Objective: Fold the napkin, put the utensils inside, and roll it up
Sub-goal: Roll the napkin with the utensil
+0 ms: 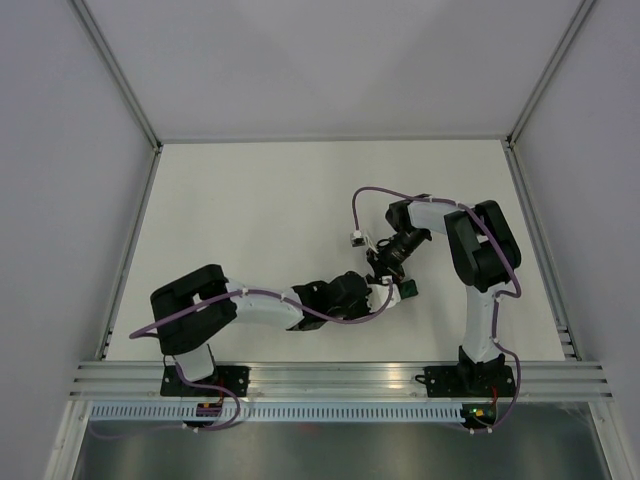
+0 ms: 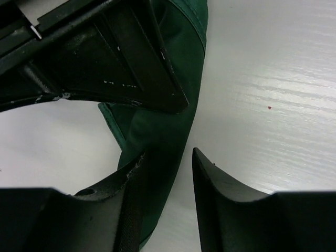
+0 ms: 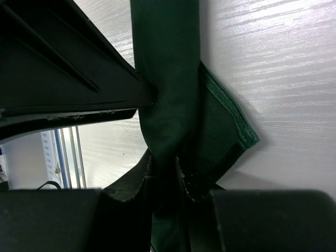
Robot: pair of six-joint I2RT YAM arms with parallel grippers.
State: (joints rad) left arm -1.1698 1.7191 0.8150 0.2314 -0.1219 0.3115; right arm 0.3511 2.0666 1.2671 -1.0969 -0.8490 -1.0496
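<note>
The worry here is the roll coming undone. The right gripper [image 3: 164, 163] is pinched tight on the napkin [image 3: 168, 79]. The left gripper [image 2: 168, 155] only straddles it: its jaws stand apart, with cloth against one finger and bare table showing beside the other. So one pinch carries the whole bundle. If that arm tugs or lets go before the left one closes, I'd expect the thin fabric to spring loose. A hemmed flap [image 3: 231, 131] already sticks out from the side of the roll, and it could snag on a finger and peel a layer open. I can't see the knife at all. If it is inside, a slackened roll could let it slide out an end.

The napkin itself is a narrow, dark green tube, smooth along its length, lying on the white table [image 1: 260, 200]. It sits a little right of the middle, on the near half, between the two meeting wrists.
</note>
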